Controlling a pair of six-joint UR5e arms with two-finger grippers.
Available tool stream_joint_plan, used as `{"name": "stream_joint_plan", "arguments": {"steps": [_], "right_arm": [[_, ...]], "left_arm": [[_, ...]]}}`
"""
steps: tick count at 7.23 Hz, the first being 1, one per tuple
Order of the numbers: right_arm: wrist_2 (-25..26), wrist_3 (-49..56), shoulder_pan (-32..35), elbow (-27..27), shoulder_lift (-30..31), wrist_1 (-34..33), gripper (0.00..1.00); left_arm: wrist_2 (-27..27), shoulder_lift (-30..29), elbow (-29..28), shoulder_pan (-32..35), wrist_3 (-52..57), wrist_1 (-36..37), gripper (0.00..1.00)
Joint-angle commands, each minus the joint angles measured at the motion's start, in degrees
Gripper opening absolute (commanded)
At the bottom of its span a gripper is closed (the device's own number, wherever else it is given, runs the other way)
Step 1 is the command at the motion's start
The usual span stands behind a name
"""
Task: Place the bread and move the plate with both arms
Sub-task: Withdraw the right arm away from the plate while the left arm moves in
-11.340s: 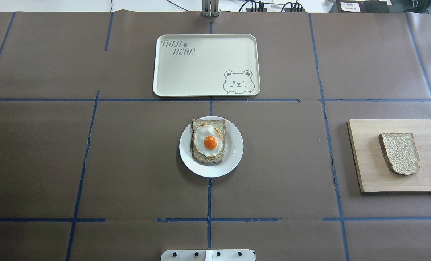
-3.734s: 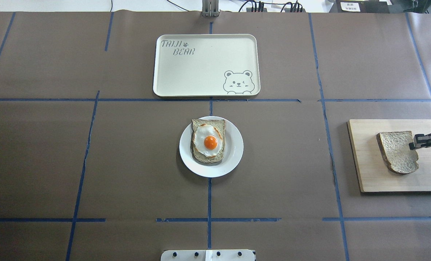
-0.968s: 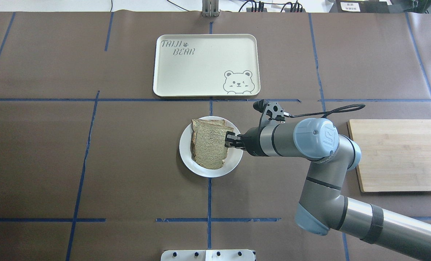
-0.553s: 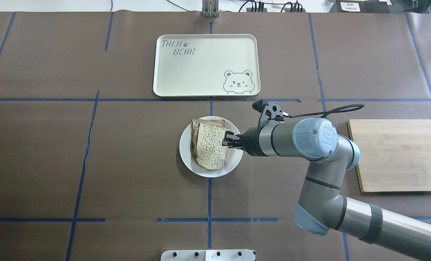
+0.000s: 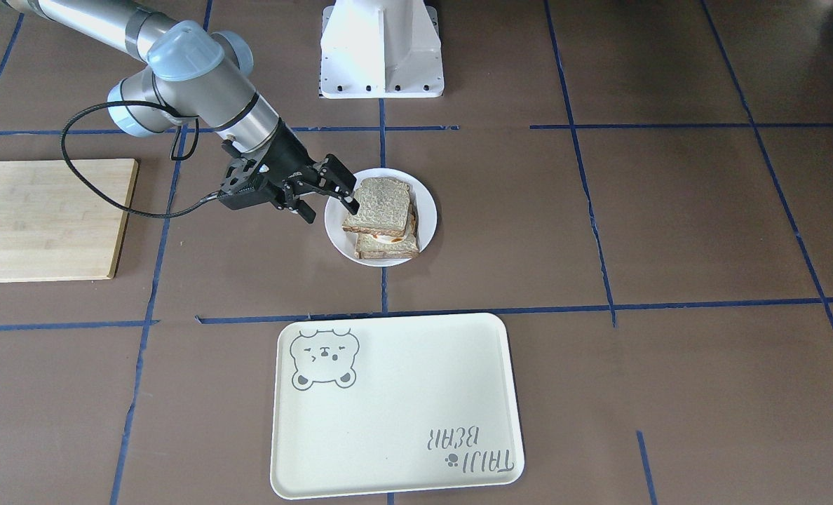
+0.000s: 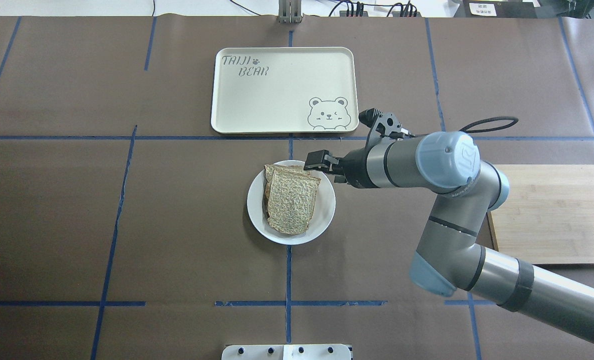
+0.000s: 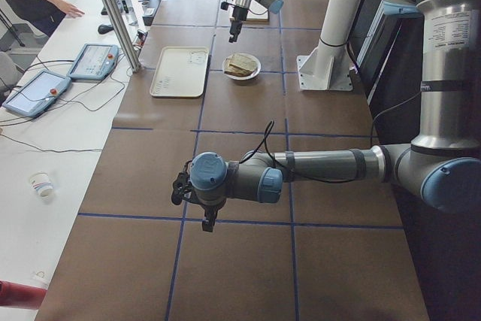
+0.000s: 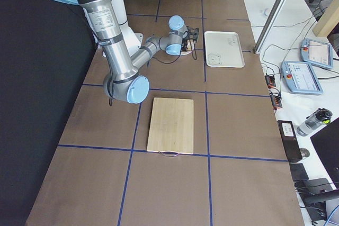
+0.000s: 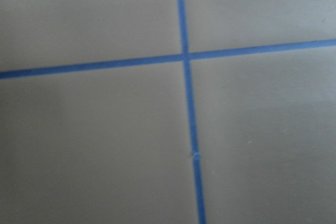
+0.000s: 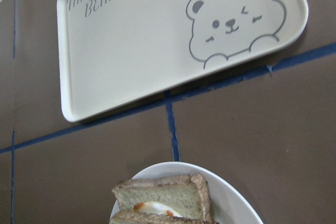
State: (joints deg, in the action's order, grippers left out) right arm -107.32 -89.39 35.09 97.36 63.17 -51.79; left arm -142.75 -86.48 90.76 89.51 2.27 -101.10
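Observation:
The bread [image 6: 293, 202] lies loose on top of the egg toast [image 6: 268, 173] on the white plate [image 6: 327, 215]. It also shows in the front view [image 5: 381, 203], with the plate [image 5: 427, 210] under it. My right gripper [image 6: 322, 164] is open and empty, lifted just off the plate's far right rim; the front view [image 5: 332, 209] shows its jaws spread. The right wrist view shows the toast's crust [image 10: 163, 198] and the plate rim [image 10: 236, 198]. My left gripper [image 7: 203, 216] hangs over bare table far from the plate; I cannot tell if it is open or shut.
The cream bear tray [image 6: 277, 90] lies just beyond the plate. The wooden board [image 6: 557, 215] lies bare at the right, partly under my right arm. The white robot base [image 5: 381, 49] stands at the near edge. Blue tape lines cross the brown table.
My right gripper has let go of the bread and drawn back and toward the tray. The bread has settled flat on the egg toast.

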Motion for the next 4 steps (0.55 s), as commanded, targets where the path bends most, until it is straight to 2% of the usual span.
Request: {"name": "stream_joint_plan", "arguments": {"steps": [1, 2, 3, 4], "right_arm": [[-4.9, 11.7, 6.3, 6.1, -0.2, -19.1, 1.0], [-8.1, 21.4, 10.4, 9.8, 0.0, -30.2, 1.0], [-9.7, 29.0, 13.7, 11.3, 0.5, -36.6, 1.0], [-11.6, 38.3, 17.0, 11.4, 2.7, -40.2, 1.0]], "left_arm": [[-3.4, -3.1, 4.5, -3.1, -11.1, -1.5, 1.0], [-3.5, -3.4, 10.8, -6.2, -22.4, -1.7, 1.0], [-4.4, -5.0, 15.4, -9.6, -33.2, -2.1, 1.0], [-5.2, -7.9, 16.6, -14.2, -43.6, -4.8, 1.0]]}}
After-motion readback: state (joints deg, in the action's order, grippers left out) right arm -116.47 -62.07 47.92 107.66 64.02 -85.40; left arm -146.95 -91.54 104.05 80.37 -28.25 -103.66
